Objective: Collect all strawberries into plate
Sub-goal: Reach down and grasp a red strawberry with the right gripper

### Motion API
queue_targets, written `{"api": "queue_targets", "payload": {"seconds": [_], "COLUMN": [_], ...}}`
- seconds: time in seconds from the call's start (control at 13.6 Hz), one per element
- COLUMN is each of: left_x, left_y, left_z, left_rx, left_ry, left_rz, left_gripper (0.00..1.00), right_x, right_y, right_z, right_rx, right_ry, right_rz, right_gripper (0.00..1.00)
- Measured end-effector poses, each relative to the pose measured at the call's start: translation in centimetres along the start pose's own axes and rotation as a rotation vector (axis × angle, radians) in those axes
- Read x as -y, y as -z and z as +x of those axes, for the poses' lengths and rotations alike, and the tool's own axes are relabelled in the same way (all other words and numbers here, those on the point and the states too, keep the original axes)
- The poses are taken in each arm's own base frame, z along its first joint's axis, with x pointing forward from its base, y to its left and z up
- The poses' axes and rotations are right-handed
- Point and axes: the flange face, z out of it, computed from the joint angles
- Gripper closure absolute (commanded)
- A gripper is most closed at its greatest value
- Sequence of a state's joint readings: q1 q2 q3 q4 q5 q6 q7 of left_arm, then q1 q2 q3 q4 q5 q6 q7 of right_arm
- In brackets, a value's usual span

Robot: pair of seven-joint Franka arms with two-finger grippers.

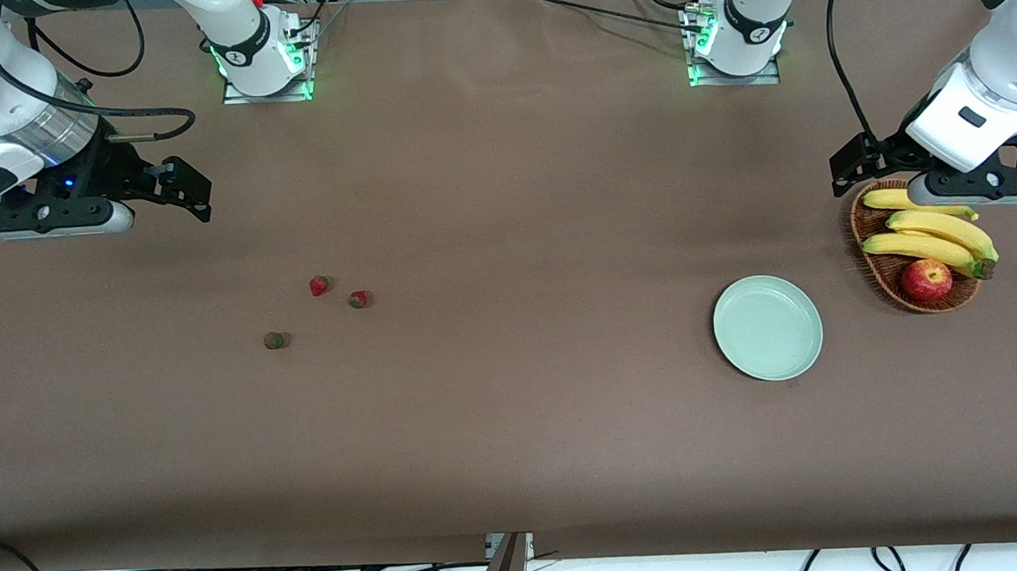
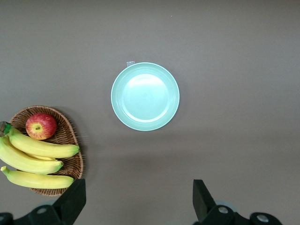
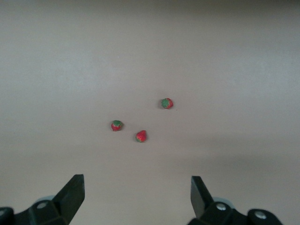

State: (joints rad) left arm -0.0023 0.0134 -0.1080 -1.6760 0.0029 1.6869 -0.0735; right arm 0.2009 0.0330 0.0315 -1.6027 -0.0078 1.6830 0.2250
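Three strawberries lie close together on the brown table toward the right arm's end: one (image 1: 319,286), one (image 1: 358,299), and one (image 1: 274,339) nearest the front camera. They also show in the right wrist view (image 3: 166,103) (image 3: 116,125) (image 3: 141,136). The pale mint-green plate (image 1: 768,327) sits empty toward the left arm's end and shows in the left wrist view (image 2: 145,96). My right gripper (image 1: 192,194) (image 3: 137,197) is open and empty, up in the air over bare table near the strawberries. My left gripper (image 1: 850,167) (image 2: 139,199) is open and empty, raised beside the basket.
A brown wicker basket (image 1: 871,263) with bananas (image 1: 938,233) and a red apple (image 1: 926,279) stands beside the plate at the left arm's end; it also shows in the left wrist view (image 2: 70,164). Brown table stretches between strawberries and plate.
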Motion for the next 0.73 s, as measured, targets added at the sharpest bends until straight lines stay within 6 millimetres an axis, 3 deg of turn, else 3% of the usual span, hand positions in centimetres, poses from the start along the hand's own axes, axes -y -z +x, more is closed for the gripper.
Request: {"api": "queue_targets", "payload": {"seconds": [0.22, 0.37, 0.59, 0.73], "left_x": [0.1, 0.1, 0.2, 0.3], "left_y": [0.0, 0.0, 0.0, 0.0], "left_z": [0.0, 0.0, 0.0, 0.0], "left_rx": [0.000, 0.000, 0.001, 0.000], "left_ry": [0.001, 0.001, 0.003, 0.005], "left_rz": [0.000, 0.000, 0.000, 0.000], "left_gripper": [0.00, 0.00, 0.00, 0.00], "right_x": [0.0, 0.3, 1.4, 3.4], "right_y": [-0.3, -1.7, -5.8, -10.8], "right_z": [0.1, 0.4, 0.9, 1.7], "right_rx": [0.007, 0.038, 0.133, 0.195], "right_ry": [0.002, 0.018, 0.101, 0.138], "right_rz": [-0.001, -0.007, -0.022, -0.032], "right_gripper": [0.00, 0.00, 0.00, 0.00]}}
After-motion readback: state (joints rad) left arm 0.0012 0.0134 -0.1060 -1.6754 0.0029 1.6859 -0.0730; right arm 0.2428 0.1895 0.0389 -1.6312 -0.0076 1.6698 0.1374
